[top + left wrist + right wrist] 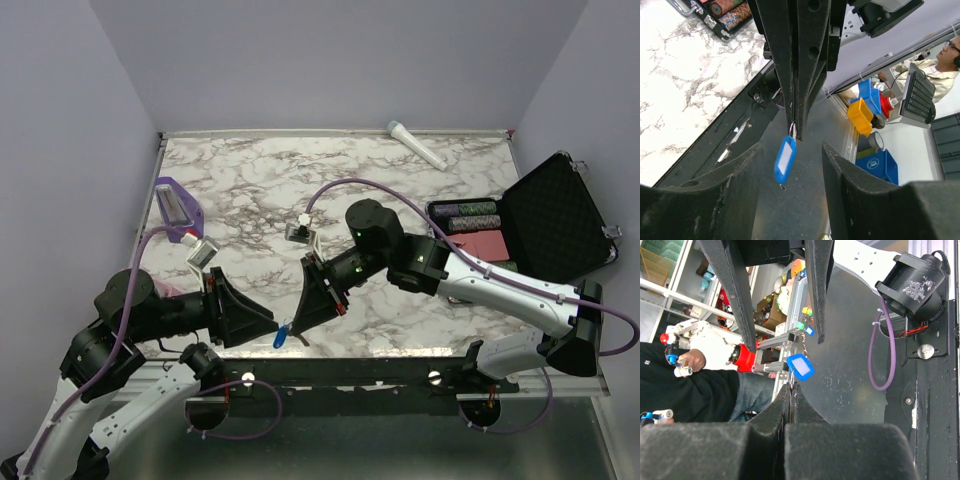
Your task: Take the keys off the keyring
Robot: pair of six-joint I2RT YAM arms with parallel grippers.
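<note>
The keyring's blue oval tag (281,337) hangs by its thin metal ring from my right gripper (298,326), over the table's front edge. In the right wrist view the right gripper (791,389) is shut on the ring, with the tag (801,366) just past its tips. In the left wrist view the tag (785,160) dangles between the fingers of my open left gripper (791,150), touching neither, and the right gripper (794,122) comes down from above. The left gripper (270,326) faces the right one tip to tip. The small silver key is hidden.
A purple wedge block (178,205) lies at the far left, with a small grey-white object (201,252) near it. A white tube (417,145) sits at the back. An open black case (545,215) with chips stands at the right.
</note>
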